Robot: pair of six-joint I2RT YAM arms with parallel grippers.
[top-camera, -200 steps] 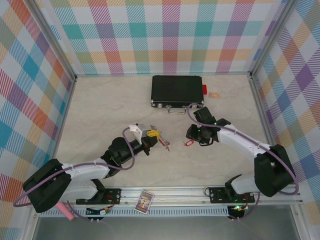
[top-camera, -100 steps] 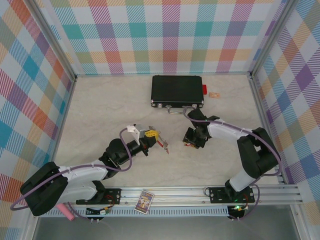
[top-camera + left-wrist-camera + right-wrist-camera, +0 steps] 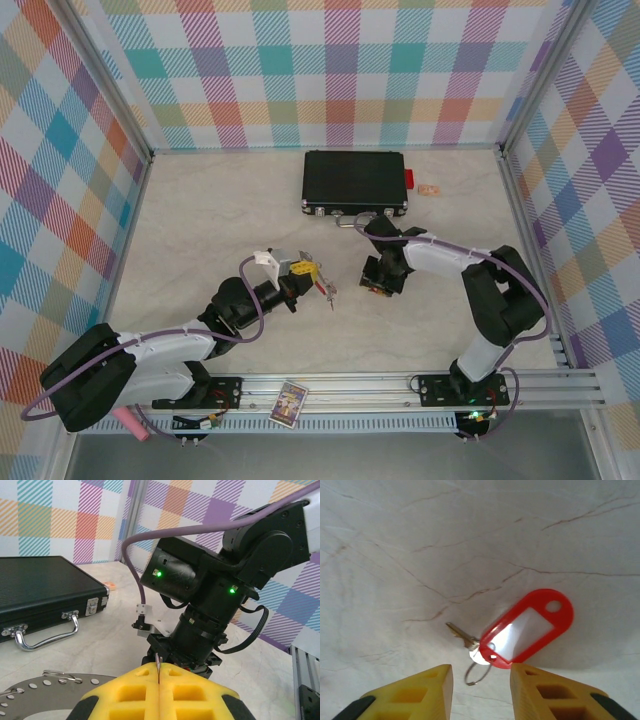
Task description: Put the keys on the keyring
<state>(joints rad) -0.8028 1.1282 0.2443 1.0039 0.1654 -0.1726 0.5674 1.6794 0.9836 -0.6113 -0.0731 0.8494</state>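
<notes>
Pastel plaid walls close in a pale, veined tabletop; a black case lies flat near the far wall, its metal handle facing the arms, with a small red block just beside its right end. Near the middle of the tabletop the left fingers are clenched together, pinching a thin sliver of metal between the yellow pads; from above, the keyring shows as a slim silver and red piece sticking out past those fingertips, raised off the surface. Just to its right, and apart from it, the right arm bends down so that its fingers point at the tabletop; they are released, with a clear gap between them. A key with a red plastic tag and a small split ring lies flat on the tabletop just beyond that gap; the yellow tips touch neither the key nor the tag.
</notes>
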